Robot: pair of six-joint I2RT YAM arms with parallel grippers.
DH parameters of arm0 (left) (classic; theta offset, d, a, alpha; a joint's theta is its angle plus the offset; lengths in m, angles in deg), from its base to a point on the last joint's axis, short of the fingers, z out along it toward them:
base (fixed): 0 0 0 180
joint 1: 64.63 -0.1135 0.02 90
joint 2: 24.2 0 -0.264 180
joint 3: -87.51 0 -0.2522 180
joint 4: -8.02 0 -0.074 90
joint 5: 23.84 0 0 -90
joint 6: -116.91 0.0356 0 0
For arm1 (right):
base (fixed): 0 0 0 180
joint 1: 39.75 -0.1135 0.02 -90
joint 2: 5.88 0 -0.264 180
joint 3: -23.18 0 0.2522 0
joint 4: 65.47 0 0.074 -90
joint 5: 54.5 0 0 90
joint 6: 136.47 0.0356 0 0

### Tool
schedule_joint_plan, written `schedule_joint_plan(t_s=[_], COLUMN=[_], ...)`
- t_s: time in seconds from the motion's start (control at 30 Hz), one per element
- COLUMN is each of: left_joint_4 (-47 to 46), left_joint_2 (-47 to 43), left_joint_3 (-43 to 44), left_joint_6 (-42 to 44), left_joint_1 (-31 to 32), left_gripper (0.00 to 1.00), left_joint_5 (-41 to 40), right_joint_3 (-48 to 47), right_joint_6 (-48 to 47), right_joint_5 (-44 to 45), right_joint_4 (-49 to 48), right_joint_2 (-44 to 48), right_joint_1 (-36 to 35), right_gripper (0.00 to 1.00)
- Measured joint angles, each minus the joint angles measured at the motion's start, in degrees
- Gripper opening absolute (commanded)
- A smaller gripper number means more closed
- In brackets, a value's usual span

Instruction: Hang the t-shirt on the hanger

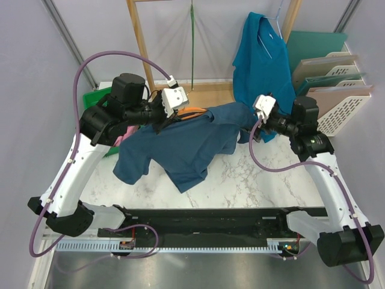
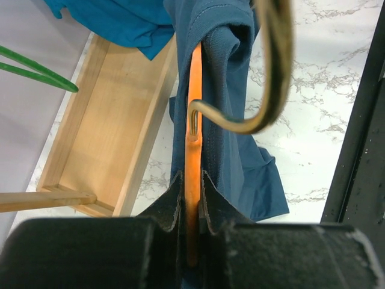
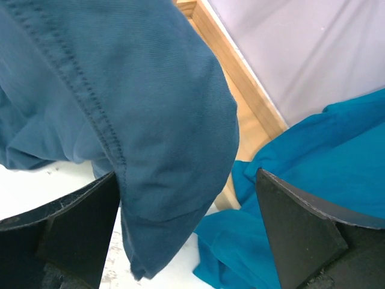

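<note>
The navy t-shirt (image 1: 180, 147) hangs draped over the orange hanger (image 1: 194, 112) above the marble table, its body sagging to the tabletop. My left gripper (image 2: 191, 177) is shut on the hanger (image 2: 194, 108) just below its metal hook (image 2: 267, 90), and the shirt's collar (image 2: 231, 66) is wrapped over the hanger's arm. At the shirt's right end my right gripper (image 1: 255, 124) stands open. In the right wrist view the navy sleeve (image 3: 150, 120) hangs loose between the wide-apart fingers (image 3: 78, 223), closer to the left one, with no grip on it.
A teal shirt (image 1: 261, 54) hangs on the wooden rack (image 1: 141, 45) right behind my right gripper. A green hanger (image 1: 192, 36) dangles from the rack's bar. A green bin (image 1: 99, 96) and pink garment (image 1: 123, 137) lie at left, file racks (image 1: 337, 84) at right.
</note>
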Motion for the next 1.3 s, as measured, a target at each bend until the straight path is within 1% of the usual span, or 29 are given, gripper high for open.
schedule_joint_plan(t_s=[0.03, 0.13, 0.17, 0.2, 0.23, 0.27, 0.3, 0.33, 0.43, 0.6, 0.73, 0.8, 0.93, 0.97, 1.0, 1.03, 1.1, 1.13, 1.17, 1.2, 1.23, 1.27, 1.3], left_joint_4=[0.0, 0.0, 0.0, 0.0, 0.0, 0.1, 0.2, 0.4, 0.7, 0.8, 0.8, 0.8, 0.9, 0.9, 0.9, 0.9, 0.9, 0.9, 0.9, 0.9, 1.1, 1.3, 1.4], left_joint_2=[0.1, 0.3, 0.3, 0.3, 0.3, 0.3, 0.3, 0.3, 0.3, 0.4, 0.7, 0.8, 1.0, 1.0, 1.1, 1.1, 1.1, 1.1, 1.1, 1.1, 1.1, 1.1, 1.0], left_joint_3=[0.0, 0.0, 0.0, 0.0, 0.0, 0.1, 0.2, 0.3, 0.7, 1.0, 1.0, 1.1, 1.4, 1.5, 1.6, 1.7, 1.7, 1.7, 1.7, 1.7, 1.7, 1.6, 1.2], left_joint_6=[-0.3, -0.9, -1.1, -1.4, -1.7, -1.9, -2.2, -2.5, -3.3, -4.3, -4.8, -5.1, -5.7, -5.9, -6.1, -6.4, -6.5, -6.5, -6.5, -6.5, -6.2, -5.6, -4.6], left_joint_1=[0.0, 0.0, -0.1, -0.1, -0.1, -0.2, -0.2, -0.4, -1.1, -1.9, -1.9, -1.9, -2.0, -2.1, -2.2, -2.4, -2.6, -2.7, -2.8, -2.8, -2.8, -2.9, -2.9], left_gripper=[0.02, 0.02, 0.02, 0.02, 0.02, 0.02, 0.02, 0.02, 0.02, 0.02, 0.02, 0.02, 0.02, 0.02, 0.02, 0.02, 0.02, 0.02, 0.02, 0.02, 0.02, 0.02, 0.02], left_joint_5=[-0.1, 0.0, 0.2, 0.5, 0.8, 1.1, 1.3, 1.4, 1.8, 1.9, 2.6, 2.8, 3.2, 3.3, 3.4, 3.5, 4.0, 4.3, 4.3, 4.3, 4.3, 4.2, 4.1], right_joint_3=[0.0, 0.6, 1.4, 2.6, 3.4, 3.5, 3.5, 3.4, 3.0, 3.1, 4.5, 4.8, 5.3, 5.7, 6.3, 7.0, 8.2, 8.5, 8.5, 8.5, 8.4, 8.2, 7.6], right_joint_6=[-1.0, -4.7, -5.5, -6.8, -7.9, -8.6, -9.2, -9.7, -10.7, -12.0, -10.7, -10.2, -10.8, -11.2, -11.8, -12.5, -13.7, -13.8, -14.0, -14.4, -14.2, -14.5, -14.7], right_joint_5=[0.1, 2.2, 3.2, 5.4, 6.8, 8.3, 9.9, 11.6, 14.5, 12.4, 11.0, 11.3, 12.7, 13.0, 13.4, 14.0, 15.1, 16.3, 17.2, 17.8, 18.9, 19.6, 20.3], right_joint_4=[0.5, 0.6, -0.4, -1.7, -2.6, -3.0, -3.8, -4.3, -4.0, -0.8, -3.0, -4.7, -6.7, -6.7, -6.8, -7.0, -7.4, -7.6, -7.9, -8.3, -8.5, -8.6, -8.2], right_joint_2=[0.6, 3.6, 4.6, 5.9, 6.5, 6.5, 5.9, 5.1, 3.2, 5.9, 9.4, 9.1, 6.3, 5.9, 5.7, 5.6, 5.6, 5.6, 5.5, 5.5, 5.5, 5.5, 5.5], right_joint_1=[-0.1, -1.6, -2.3, -3.5, -4.5, -5.1, -5.3, -5.4, -5.4, -5.2, -6.1, -7.4, -9.2, -9.2, -9.2, -9.2, -9.2, -9.2, -9.2, -9.2, -9.2, -9.2, -9.2], right_gripper=[0.98, 0.91, 0.82, 0.77, 0.67, 0.66, 0.66, 0.72, 0.80, 0.82, 0.79, 0.80, 0.86, 0.84, 0.81, 0.70, 0.55, 0.39, 0.32, 0.13, 0.06, 0.01, 0.00])
